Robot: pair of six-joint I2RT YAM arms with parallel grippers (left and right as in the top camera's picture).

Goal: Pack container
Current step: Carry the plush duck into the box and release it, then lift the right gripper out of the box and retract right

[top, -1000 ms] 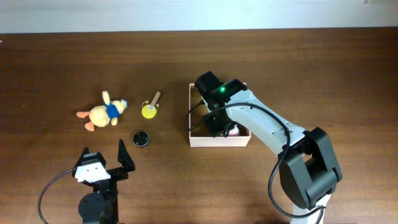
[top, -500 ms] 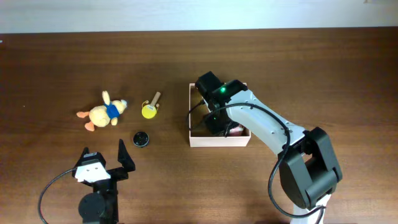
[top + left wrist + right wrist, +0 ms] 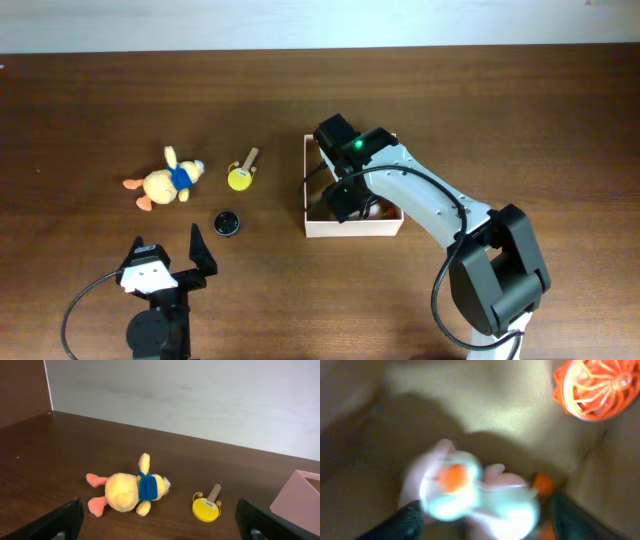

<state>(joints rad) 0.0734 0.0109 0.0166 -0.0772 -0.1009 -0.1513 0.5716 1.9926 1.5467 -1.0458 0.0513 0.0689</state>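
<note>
Right end effector [image 3: 482, 520] over blurred white-orange toy [image 3: 475, 492] in square cardboard container [image 3: 350, 228], grip indeterminate; left end effector [image 3: 162, 522] spread, empty.

Overhead looks straight down; right wrist peers closely inside the container [image 3: 350, 227].

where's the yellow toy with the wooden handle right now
In the overhead view the yellow toy lies on the table between the plush duck and the container, just beyond the small black disc.
</note>
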